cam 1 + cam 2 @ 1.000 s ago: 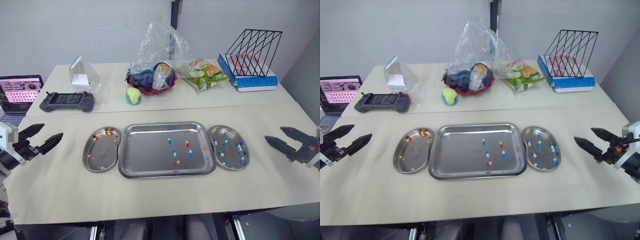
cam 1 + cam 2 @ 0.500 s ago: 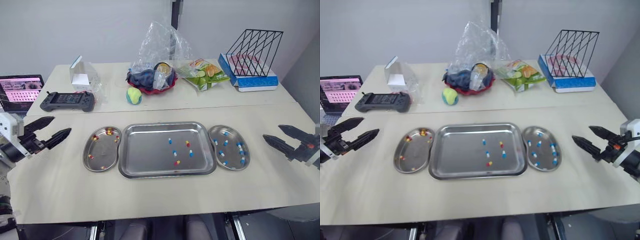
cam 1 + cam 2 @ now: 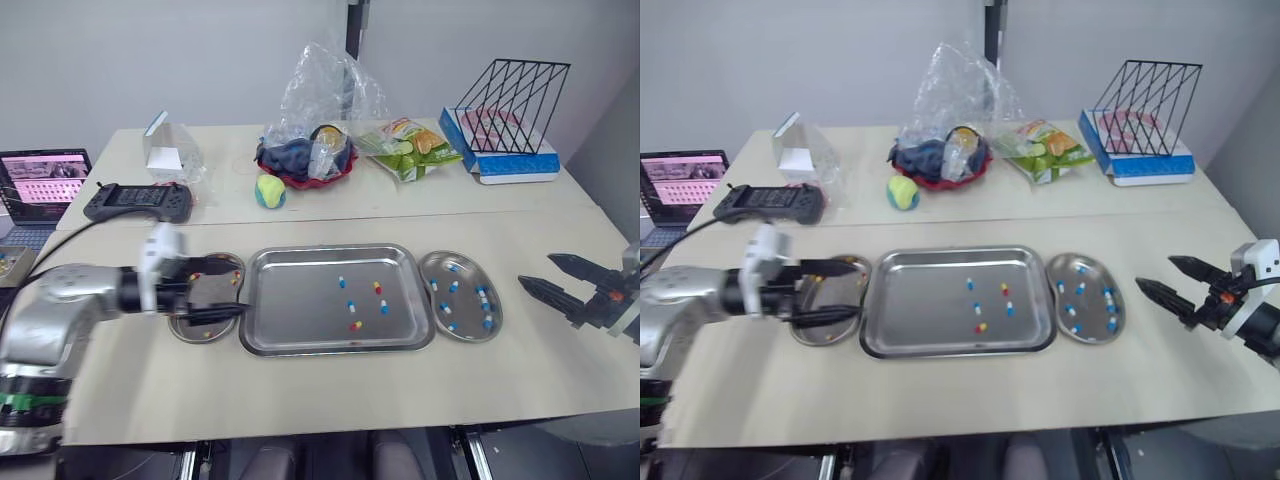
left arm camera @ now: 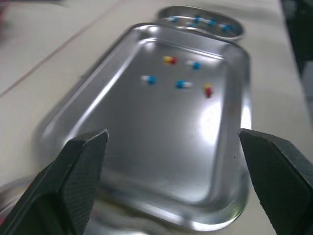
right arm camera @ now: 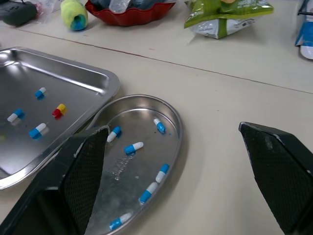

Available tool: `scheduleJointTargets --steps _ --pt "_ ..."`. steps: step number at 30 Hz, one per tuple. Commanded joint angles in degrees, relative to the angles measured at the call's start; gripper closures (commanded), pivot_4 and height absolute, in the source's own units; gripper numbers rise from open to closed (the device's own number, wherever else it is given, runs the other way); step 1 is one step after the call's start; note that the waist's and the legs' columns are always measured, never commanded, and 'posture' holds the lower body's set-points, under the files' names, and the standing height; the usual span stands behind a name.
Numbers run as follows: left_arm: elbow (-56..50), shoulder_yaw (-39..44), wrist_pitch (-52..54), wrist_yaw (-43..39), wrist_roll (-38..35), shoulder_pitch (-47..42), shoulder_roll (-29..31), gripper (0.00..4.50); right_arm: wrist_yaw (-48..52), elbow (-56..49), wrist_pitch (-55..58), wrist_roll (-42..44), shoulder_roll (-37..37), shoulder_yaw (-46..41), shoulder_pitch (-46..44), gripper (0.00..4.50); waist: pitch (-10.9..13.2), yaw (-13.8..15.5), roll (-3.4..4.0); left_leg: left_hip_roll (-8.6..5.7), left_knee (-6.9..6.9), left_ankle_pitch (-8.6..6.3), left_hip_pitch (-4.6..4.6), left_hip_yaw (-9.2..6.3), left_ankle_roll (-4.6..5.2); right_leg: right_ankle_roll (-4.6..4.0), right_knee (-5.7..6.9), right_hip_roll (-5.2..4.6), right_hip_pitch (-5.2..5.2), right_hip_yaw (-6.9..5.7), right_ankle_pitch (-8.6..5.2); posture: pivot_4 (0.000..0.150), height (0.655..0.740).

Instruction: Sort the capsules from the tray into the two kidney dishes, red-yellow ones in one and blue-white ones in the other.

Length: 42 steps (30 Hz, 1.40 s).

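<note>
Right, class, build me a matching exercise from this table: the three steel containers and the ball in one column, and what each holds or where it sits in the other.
Column one:
1. left steel kidney dish
2. right steel kidney dish
3. rectangular steel tray
4. yellow-green ball

Column two:
A. blue-white capsules and red-yellow capsules mixed
B. beside the red bowl, behind the tray
C. blue-white capsules alone
D. red-yellow capsules alone

Pairs: 1-D, 2-C, 3-A, 4-B.
</note>
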Motion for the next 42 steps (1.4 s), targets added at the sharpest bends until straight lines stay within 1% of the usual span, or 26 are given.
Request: scheduleJointTargets --steps 1,5,7,8,10,12,16,21,29,42 --pt "-4.18 -5.92 3.29 3.5 0.86 -2.88 -3.57 0.01 -0.85 -2.89 0.01 1.41 -0.05 -2.89 1.4 0.0 0.0 0.02 -0.01 0.01 0.0 0.01 0.0 0.01 -0.02 0.0 0.01 0.0 -0.01 0.01 0.0 0.15 0.74" --pt "-4.55 -10.0 4.47 4.84 1.63 -5.05 -7.09 0.01 -1.35 -4.27 1.2 2.69 0.0 -3.95 2.85 0.0 0.0 -0.33 0.0 0.07 -0.02 0.03 0.01 0.03 -0.04 -0.01 0.02 0.1 -0.05 0.07 0.0 0.15 0.74" --pt "-3.25 -12.95 2.93 5.23 4.28 -6.42 -8.74 0.57 -2.15 -4.66 1.0 2.89 0.18 -4.59 3.21 0.0 0.0 -0.45 0.01 0.07 -0.02 0.01 0.02 0.06 -0.02 -0.01 0.01 0.1 -0.04 0.11 0.0 0.15 0.74" --pt "-2.55 -13.98 2.3 5.61 5.21 -7.09 -9.8 0.77 -2.46 -4.81 0.92 2.98 0.27 -4.8 3.38 0.0 0.0 -0.41 0.01 0.06 -0.02 0.01 0.03 0.08 -0.01 -0.01 0.01 0.1 -0.03 0.12 0.0 0.15 0.74" --pt "-1.44 -15.34 2.29 6.82 6.6 -8.26 -11.66 1.49 -2.7 -5.16 0.85 3.12 0.3 -4.87 3.77 0.0 0.0 -0.3 0.0 0.05 -0.01 0.01 0.04 0.1 -0.01 -0.01 0.0 0.1 0.0 0.11 0.01 0.15 0.74" --pt "-0.74 -18.27 1.7 7.64 9.5 -9.31 -13.07 2.11 -2.76 -5.85 1.16 3.48 0.39 -5.08 4.42 0.0 0.0 -0.14 0.0 0.05 -0.01 0.02 0.04 0.1 -0.02 -0.01 0.0 0.1 -0.01 0.11 0.01 0.15 0.74" --pt "0.57 -21.77 2.71 9.74 13.4 -10.31 -14.8 2.11 -2.83 -6.64 1.13 3.49 0.32 -5.68 5.52 0.0 0.0 0.08 0.0 0.05 -0.01 0.03 0.03 0.13 -0.04 -0.01 -0.01 0.1 0.0 0.14 0.01 0.15 0.74" --pt "0.93 -24.03 4.82 11.41 15.51 -10.45 -16.27 2.11 -2.91 -6.82 1.07 3.58 0.28 -6.23 6.18 0.0 0.0 0.11 0.0 0.05 -0.01 0.02 0.04 0.14 -0.02 -0.01 -0.01 0.1 -0.01 0.15 0.0 0.15 0.74" --pt "0.82 -25.2 9.54 15.09 16.74 -10.87 -19.55 2.11 -2.52 -6.4 2.16 3.83 -0.52 -6.51 6.01 0.0 0.0 0.3 0.0 0.05 0.01 0.03 0.04 0.14 -0.05 -0.01 -0.01 0.1 -0.01 0.16 0.0 0.15 0.74" --pt "-0.15 -26.5 15.53 18.2 16.57 -11.13 -21.24 2.11 -2.82 -8.5 3.38 4.09 -0.22 -7.62 7.6 0.0 0.0 0.49 0.0 0.05 0.02 0.05 0.04 0.15 -0.07 -0.01 0.0 0.1 0.0 0.16 0.0 0.15 0.74"
